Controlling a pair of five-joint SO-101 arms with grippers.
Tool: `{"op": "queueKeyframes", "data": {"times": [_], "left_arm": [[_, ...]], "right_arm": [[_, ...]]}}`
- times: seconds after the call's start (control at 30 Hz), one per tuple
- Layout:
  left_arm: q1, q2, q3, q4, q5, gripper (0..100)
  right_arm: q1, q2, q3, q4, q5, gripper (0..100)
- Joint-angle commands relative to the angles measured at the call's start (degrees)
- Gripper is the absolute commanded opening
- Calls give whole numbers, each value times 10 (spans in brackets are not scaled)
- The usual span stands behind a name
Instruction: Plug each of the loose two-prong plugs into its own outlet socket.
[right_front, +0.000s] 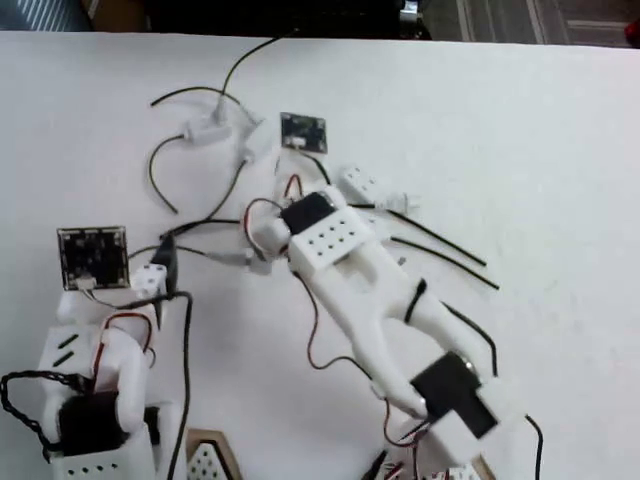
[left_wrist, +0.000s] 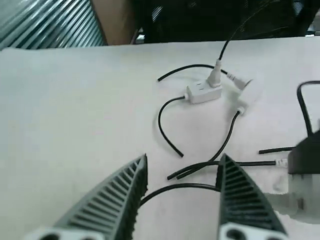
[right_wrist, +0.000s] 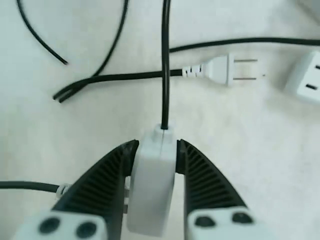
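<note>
Right gripper (right_wrist: 157, 145) clamped on a white socket block (right_wrist: 152, 185), lower centre. Beyond, upper centre, the loose plug (right_wrist: 220, 70) lies flat, prongs toward a second socket (right_wrist: 304, 75) at right edge. Left gripper (left_wrist: 184, 161) gapes wide, holding nothing. Plug: likely light, rigid, slippery; grasp the moulded body, not prongs.

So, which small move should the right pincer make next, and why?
Probably lift the white block a little and bring it toward the loose plug: the right pincer is shut on the block, and the plug lies just ahead with bare prongs.
</note>
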Motion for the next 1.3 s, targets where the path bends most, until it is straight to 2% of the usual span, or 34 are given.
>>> {"op": "queueKeyframes", "data": {"times": [0.0,0.27,0.5,0.6,0.83,1.0,1.27], "left_arm": [[38,-7,-47,-8,-10,229],[58,-7,-109,-8,-9,229],[58,-7,-109,-10,-11,229],[58,-7,-108,-14,-10,229],[66,-6,-108,-82,-7,226],[140,-6,-108,-69,-7,226],[220,-6,-62,-66,-10,226]], "right_arm": [[13,-96,-20,23,-10,15],[102,-256,-20,50,-25,15],[134,-378,-20,57,-50,15],[116,-404,-14,56,-50,15],[43,-412,64,-4,-30,16],[9,-412,90,-26,-27,16],[-20,-413,96,-22,-8,16]]}}
